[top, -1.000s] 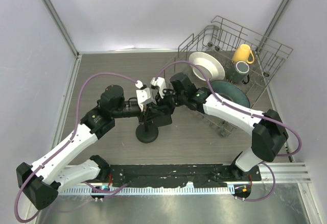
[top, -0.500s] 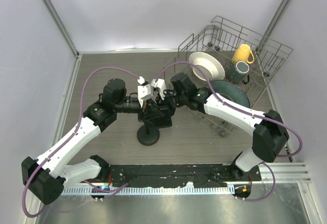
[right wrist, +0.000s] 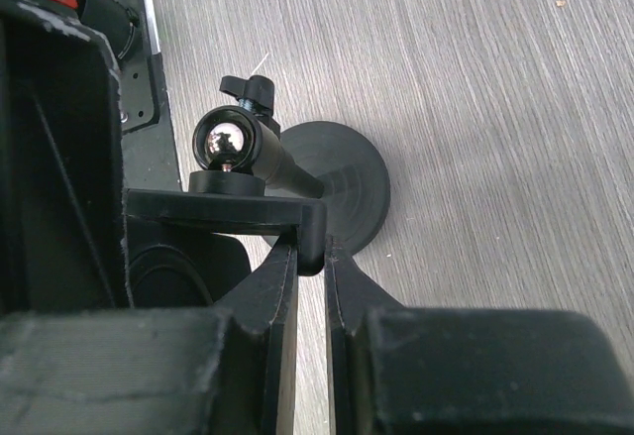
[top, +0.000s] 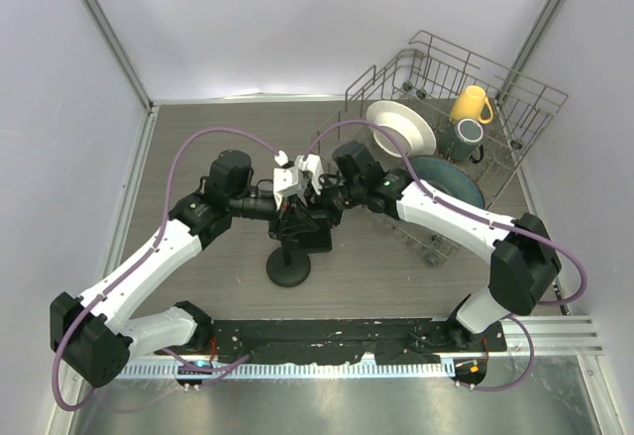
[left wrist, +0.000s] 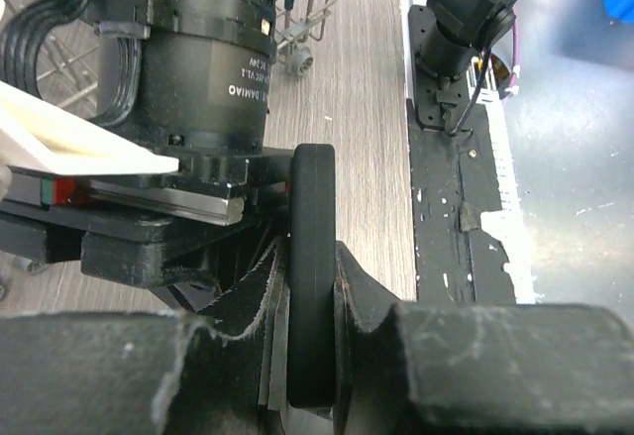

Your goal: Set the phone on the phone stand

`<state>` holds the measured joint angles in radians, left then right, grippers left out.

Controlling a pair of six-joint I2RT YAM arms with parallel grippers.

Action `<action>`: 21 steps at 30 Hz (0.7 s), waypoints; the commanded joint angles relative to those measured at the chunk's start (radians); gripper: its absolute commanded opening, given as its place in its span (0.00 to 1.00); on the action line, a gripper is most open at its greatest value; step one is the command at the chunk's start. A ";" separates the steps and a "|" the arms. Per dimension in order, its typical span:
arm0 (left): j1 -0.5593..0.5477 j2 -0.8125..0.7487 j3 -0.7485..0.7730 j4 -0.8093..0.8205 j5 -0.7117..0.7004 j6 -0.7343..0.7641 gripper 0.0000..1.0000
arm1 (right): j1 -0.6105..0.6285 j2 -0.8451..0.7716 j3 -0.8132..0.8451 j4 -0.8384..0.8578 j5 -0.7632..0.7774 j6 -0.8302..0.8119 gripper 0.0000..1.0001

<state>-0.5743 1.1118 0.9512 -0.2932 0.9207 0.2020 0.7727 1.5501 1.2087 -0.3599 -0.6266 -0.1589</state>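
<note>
The phone (left wrist: 312, 257) shows edge-on as a thin black slab, and my left gripper (left wrist: 312, 356) is shut on it from both sides. From above, the phone (top: 309, 229) hangs over the phone stand (top: 287, 269), whose round base rests on the table. My right gripper (right wrist: 312, 257) is shut on a black lip at the end of the stand's cradle plate, just above the disc base (right wrist: 342, 192) and beside the shiny ball joint (right wrist: 230, 141). In the top view the left gripper (top: 295, 215) and the right gripper (top: 315, 212) meet nose to nose.
A grey wire dish rack (top: 515, 108) stands at the back right with a white plate (top: 401, 126), a teal plate (top: 446, 179), a yellow mug (top: 472, 104) and a dark green mug (top: 466, 138). The black mounting bar (top: 337, 336) runs along the near edge.
My left arm has swung its wrist back and to the right, turning the phone slightly over the stand. The right arm has hardly moved.
</note>
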 commanded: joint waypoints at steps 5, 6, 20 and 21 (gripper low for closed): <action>0.007 -0.117 0.005 0.012 -0.225 -0.103 0.00 | -0.009 -0.102 -0.049 0.140 0.152 0.097 0.01; 0.005 -0.134 -0.003 0.023 -0.287 -0.137 0.00 | -0.009 -0.110 -0.060 0.185 0.189 0.122 0.01; -0.205 -0.359 -0.141 -0.113 -1.465 -0.314 0.00 | 0.387 -0.182 -0.275 0.562 1.395 0.423 0.01; -0.216 -0.357 -0.146 -0.107 -1.499 -0.297 0.00 | 0.437 -0.179 -0.268 0.562 1.444 0.421 0.01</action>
<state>-0.7963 0.7799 0.8150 -0.4244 -0.0532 -0.1337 1.1191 1.4036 0.9230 0.0929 0.3401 0.1577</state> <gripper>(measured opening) 0.197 0.151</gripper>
